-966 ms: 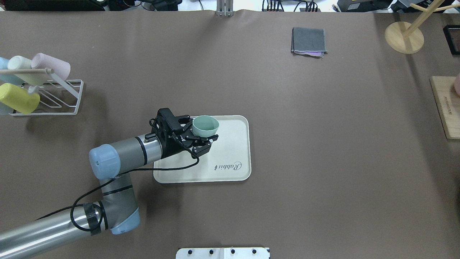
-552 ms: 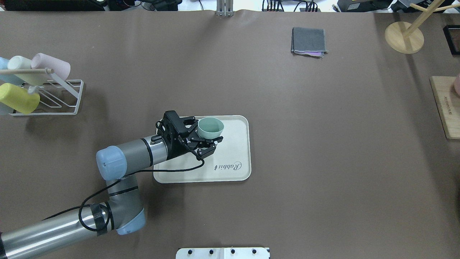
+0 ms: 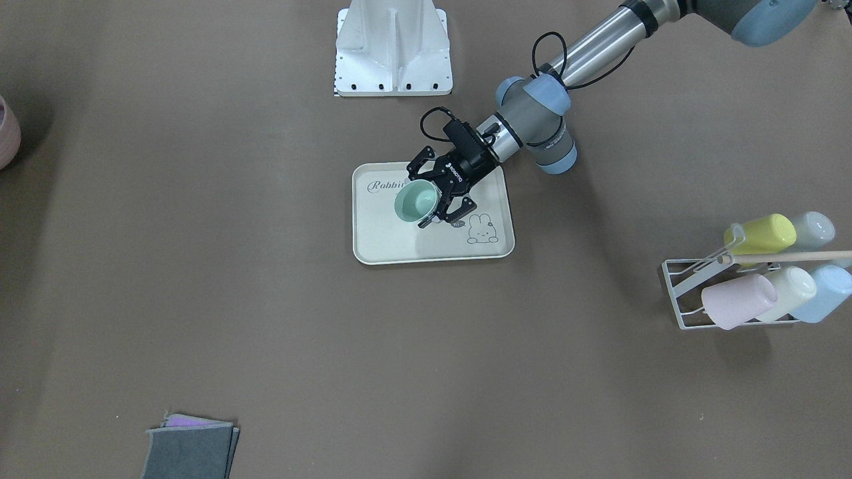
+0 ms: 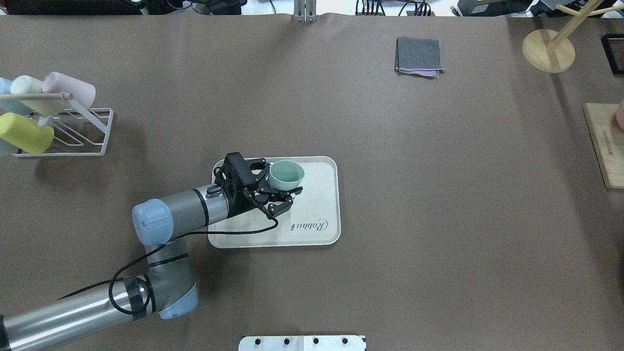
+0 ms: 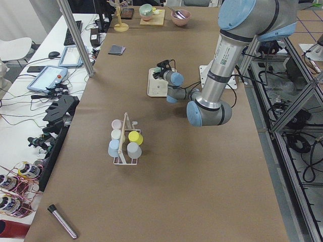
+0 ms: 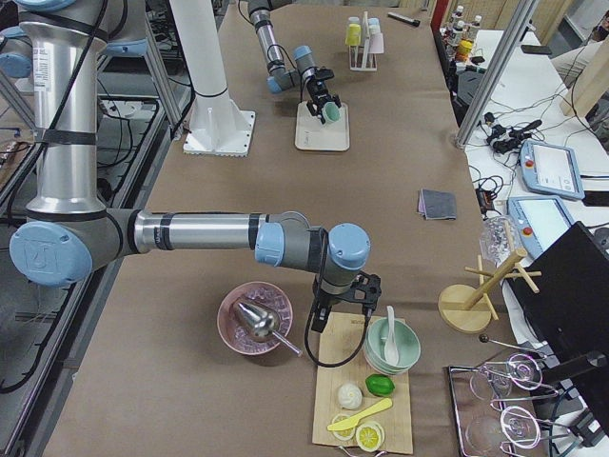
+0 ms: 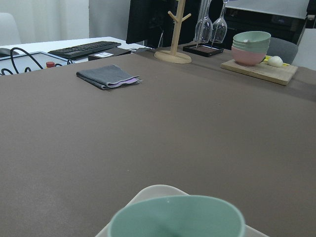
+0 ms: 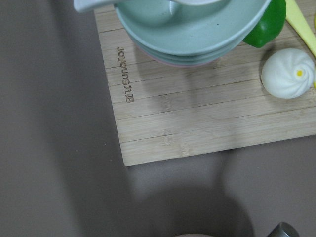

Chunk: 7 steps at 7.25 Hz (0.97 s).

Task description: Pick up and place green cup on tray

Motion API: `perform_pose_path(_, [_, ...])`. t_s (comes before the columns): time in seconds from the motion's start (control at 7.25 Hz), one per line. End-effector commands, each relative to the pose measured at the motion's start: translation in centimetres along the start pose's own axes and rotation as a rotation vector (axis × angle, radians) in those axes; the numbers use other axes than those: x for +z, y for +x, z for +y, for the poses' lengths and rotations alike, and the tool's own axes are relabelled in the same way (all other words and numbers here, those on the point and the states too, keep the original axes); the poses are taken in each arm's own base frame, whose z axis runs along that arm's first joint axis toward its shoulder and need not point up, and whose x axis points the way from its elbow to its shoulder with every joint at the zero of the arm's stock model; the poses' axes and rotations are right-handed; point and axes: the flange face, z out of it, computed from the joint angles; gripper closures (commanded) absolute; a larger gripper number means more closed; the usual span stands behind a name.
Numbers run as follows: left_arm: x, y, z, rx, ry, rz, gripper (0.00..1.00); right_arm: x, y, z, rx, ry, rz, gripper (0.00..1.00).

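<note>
The green cup [image 4: 286, 174] is held by its side between the fingers of my left gripper [image 4: 283, 180], mouth up and slightly tilted, over the back middle part of the cream tray [image 4: 317, 204]. I cannot tell whether its base touches the tray. From the front the cup [image 3: 415, 201] and left gripper [image 3: 427, 198] sit over the tray [image 3: 399, 246] beside the bunny drawing. The cup's rim [image 7: 177, 217] fills the bottom of the left wrist view. My right gripper [image 6: 344, 293] hangs over a wooden board far off; it is open.
A white wire rack [image 4: 73, 131] with several pastel cups stands at the far left. A folded grey cloth [image 4: 419, 54] and a wooden stand [image 4: 548, 48] lie at the back right. A wooden board [image 8: 197, 108] with stacked bowls is under the right wrist.
My left gripper has moved to the right over the tray with the green cup in it, and the cup now stands more upright. The last half second shows almost no motion.
</note>
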Motion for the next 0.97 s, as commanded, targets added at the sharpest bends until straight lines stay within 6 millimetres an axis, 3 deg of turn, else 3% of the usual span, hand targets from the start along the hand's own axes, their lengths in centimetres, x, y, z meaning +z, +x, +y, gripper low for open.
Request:
perform_pose_path(0.0, [0.0, 0.2, 0.1, 0.0, 0.006, -0.017, 0.27, 0.2, 0.1, 0.0, 0.004, -0.003, -0.001, 0.0])
perform_pose_path(0.28, [0.0, 0.6, 0.8, -0.002, 0.006, -0.037, 0.13, 0.2, 0.2, 0.0, 0.003, -0.004, -0.001, 0.0])
perform_pose_path(0.83, [0.0, 0.9, 1.1, -0.003, 0.005, -0.045, 0.05, 0.1, 0.1, -0.2, 0.003, -0.002, -0.001, 0.0])
